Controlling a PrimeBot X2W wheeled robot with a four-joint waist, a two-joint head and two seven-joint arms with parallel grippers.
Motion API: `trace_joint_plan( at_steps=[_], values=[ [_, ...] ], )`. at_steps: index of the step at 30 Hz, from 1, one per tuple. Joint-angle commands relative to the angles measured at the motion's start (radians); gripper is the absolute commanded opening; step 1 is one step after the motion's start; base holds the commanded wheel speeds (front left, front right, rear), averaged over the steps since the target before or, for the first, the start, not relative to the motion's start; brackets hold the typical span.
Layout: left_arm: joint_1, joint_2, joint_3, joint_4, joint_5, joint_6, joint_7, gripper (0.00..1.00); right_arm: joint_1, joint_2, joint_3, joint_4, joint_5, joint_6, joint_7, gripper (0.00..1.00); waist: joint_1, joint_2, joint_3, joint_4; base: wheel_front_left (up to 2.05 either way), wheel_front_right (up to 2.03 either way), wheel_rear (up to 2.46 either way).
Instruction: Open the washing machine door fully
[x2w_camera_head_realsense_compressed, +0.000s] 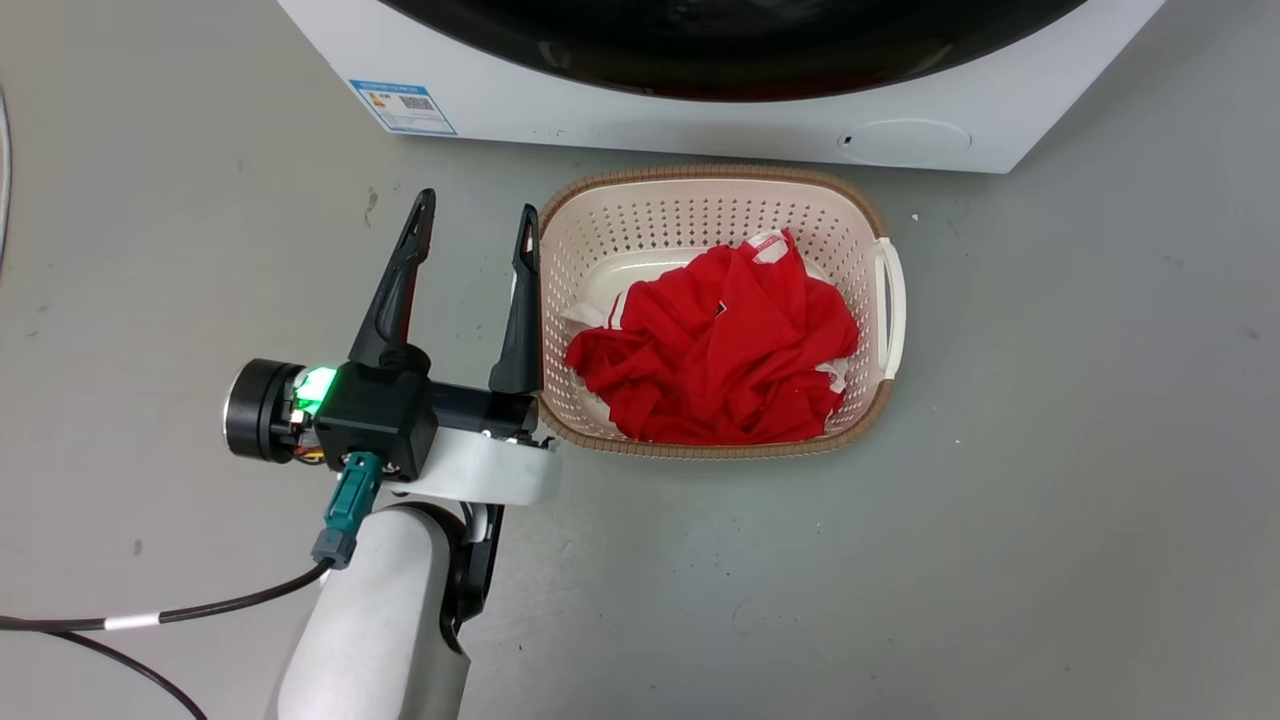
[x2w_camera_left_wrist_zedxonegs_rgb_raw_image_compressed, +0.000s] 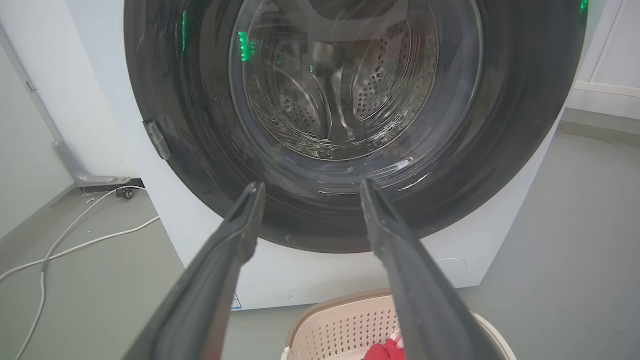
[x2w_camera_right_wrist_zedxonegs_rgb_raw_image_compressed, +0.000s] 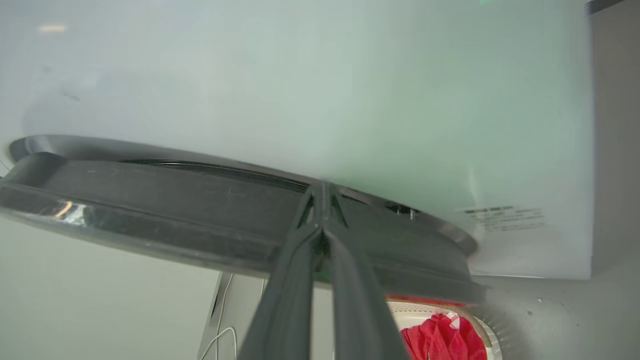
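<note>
washing machine door (x2w_camera_left_wrist_zedxonegs_rgb_raw_image_compressed: 522, 125), just one, faces my left wrist camera flat-on, upper centre; left gripper (x2w_camera_head_realsense_compressed: 478, 203) spread wide, right gripper (x2w_camera_right_wrist_zedxonegs_rgb_raw_image_compressed: 323, 192) pinched together at its edge; one laundry basket (x2w_camera_head_realsense_compressed: 700, 172).

Glossy black washing machine door (x2w_camera_left_wrist_zedxonegs_rgb_raw_image_compressed: 500, 150), glass centre, white washing machine (x2w_camera_left_wrist_zedxonegs_rgb_raw_image_compressed: 310, 275)

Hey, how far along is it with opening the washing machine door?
Barely started. The washing machine door covers the drum. In hand: the right gripper, fingers together, has its tips at the door's edge. Remaining: swinging it fully open. The left gripper hangs open beside the basket.
</note>
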Motion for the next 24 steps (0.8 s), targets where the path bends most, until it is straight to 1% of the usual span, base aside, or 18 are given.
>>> trace_joint_plan(
  at_steps=[1, 6, 10, 12, 17, 24],
  values=[
    [-0.017, -0.002, -0.004, -0.005, -0.004, 0.006, -0.003, 1.0, -0.013, 0.005, 0.001, 0.001, -0.003, 0.0, 0.014, 0.0, -0.0002, 0.0, 0.008, 0.004, 0.0, 0.0, 0.0],
    [-0.022, -0.002, -0.01, -0.006, -0.004, 0.012, -0.003, 1.0, -0.014, 0.015, 0.0, -0.007, -0.007, 0.0, 0.036, 0.0, -0.0002, 0.0, 0.023, 0.007, 0.0, 0.0, 0.0],
    [-0.028, -0.002, -0.014, -0.002, -0.006, 0.014, -0.003, 1.0, -0.001, 0.032, -0.002, -0.026, 0.008, 0.0, 0.078, 0.0, -0.0002, 0.0, 0.029, 0.008, 0.0, 0.0, 0.0],
    [-0.03, -0.002, -0.017, 0.0, -0.009, 0.012, -0.003, 1.0, 0.013, 0.039, -0.012, -0.039, 0.028, 0.0, 0.106, 0.0, -0.0002, 0.0, 0.027, 0.008, 0.0, 0.0, 0.0],
    [-0.029, -0.002, -0.022, 0.006, -0.017, 0.016, -0.003, 1.0, 0.041, 0.033, -0.021, -0.061, 0.048, 0.0, 0.16, 0.0, -0.0002, 0.0, 0.014, 0.006, 0.0, 0.0, 0.0],
    [-0.021, -0.002, -0.025, 0.017, -0.022, 0.015, -0.003, 1.0, 0.089, 0.041, -0.034, -0.099, 0.095, 0.0, 0.266, 0.0, -0.0002, 0.0, -0.012, -0.002, 0.0, 0.0, 0.0]
  ],
)
